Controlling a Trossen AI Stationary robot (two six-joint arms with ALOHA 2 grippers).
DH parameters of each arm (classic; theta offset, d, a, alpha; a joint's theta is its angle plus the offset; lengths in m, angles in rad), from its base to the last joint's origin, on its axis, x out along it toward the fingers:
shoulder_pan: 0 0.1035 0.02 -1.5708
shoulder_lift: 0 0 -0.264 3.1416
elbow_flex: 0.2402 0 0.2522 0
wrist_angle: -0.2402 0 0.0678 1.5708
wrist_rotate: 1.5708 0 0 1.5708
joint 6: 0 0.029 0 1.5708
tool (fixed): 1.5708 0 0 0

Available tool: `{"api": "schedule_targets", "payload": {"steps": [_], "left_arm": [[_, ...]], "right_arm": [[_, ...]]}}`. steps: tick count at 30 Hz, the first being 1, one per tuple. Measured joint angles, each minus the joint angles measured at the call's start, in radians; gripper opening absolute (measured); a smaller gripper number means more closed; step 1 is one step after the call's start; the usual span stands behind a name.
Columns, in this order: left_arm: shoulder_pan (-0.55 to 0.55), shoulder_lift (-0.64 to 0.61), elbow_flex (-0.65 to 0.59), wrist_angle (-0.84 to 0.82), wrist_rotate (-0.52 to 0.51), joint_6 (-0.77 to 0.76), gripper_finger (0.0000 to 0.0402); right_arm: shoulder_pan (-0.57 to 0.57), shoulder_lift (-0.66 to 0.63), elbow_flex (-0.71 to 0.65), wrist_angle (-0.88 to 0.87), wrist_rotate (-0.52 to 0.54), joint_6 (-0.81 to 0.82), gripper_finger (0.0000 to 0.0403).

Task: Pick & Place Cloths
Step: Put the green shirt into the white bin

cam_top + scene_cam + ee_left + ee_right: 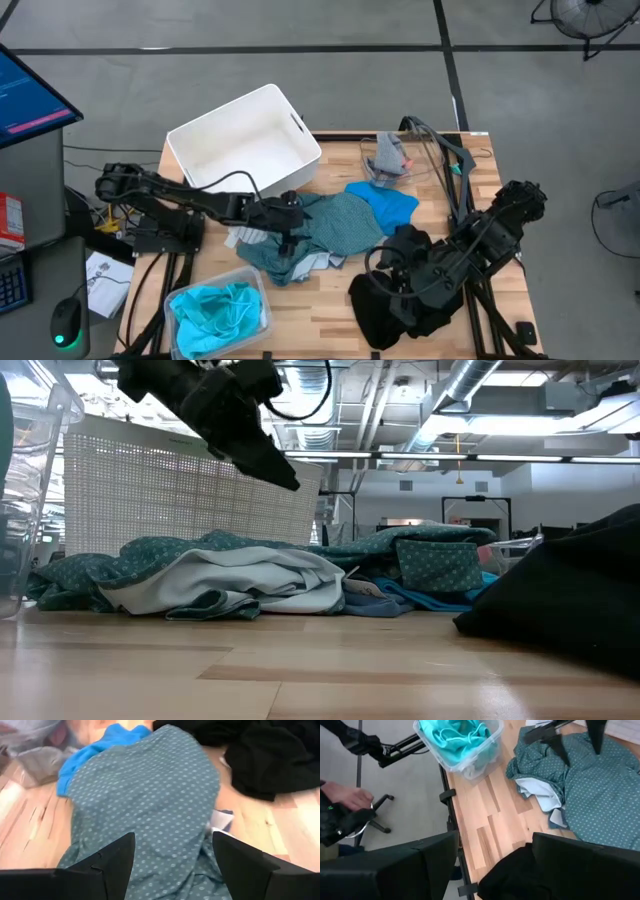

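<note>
The teal-grey dotted shirt (335, 225) lies crumpled at the table's middle, over a pale cloth (245, 238) and beside a blue shirt (395, 205). My left gripper (287, 222) hangs open above its left part; the low view shows the left gripper (270, 460) clear of the pile (250, 575), and the left wrist view shows the left gripper (172, 865) with the shirt (150, 795) below its spread fingers. My right gripper (398, 272) is open over the black clothes (400, 300) at the near right. In the right wrist view black cloth (520, 870) shows between its fingers. My right gripper stands open over the black clothes; I cannot tell whether its fingers touch the cloth. My left gripper touches nothing.
A white bin (240, 105) stands at the far left. A clear tub (255, 285) at the near left holds a turquoise shirt (215, 310). A second clear tub (430, 160) at the far right holds grey-and-orange socks (388, 155). A person's hand (345, 797) shows beyond the table's near edge.
</note>
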Motion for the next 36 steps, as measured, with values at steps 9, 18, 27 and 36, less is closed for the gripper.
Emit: {"api": "schedule_targets", "payload": {"steps": [9,18,27,36], "left_arm": [[0.075,0.007,-0.063,-0.024,0.042,0.003,0.0250],[0.079,0.006,-0.146,-0.017,0.042,-0.030,0.0250],[0.065,0.005,-0.214,-0.014,0.097,-0.177,0.0247],[-0.001,0.006,-0.204,-0.013,0.191,-0.306,0.0039]], "right_arm": [[0.049,0.001,0.000,-0.004,-0.014,-0.078,0.0249],[0.100,-0.007,0.000,-0.014,-0.021,-0.104,0.0249],[0.146,-0.007,0.000,-0.045,-0.022,-0.147,0.0249],[0.157,-0.055,0.000,-0.036,-0.016,0.008,0.0249]]}}
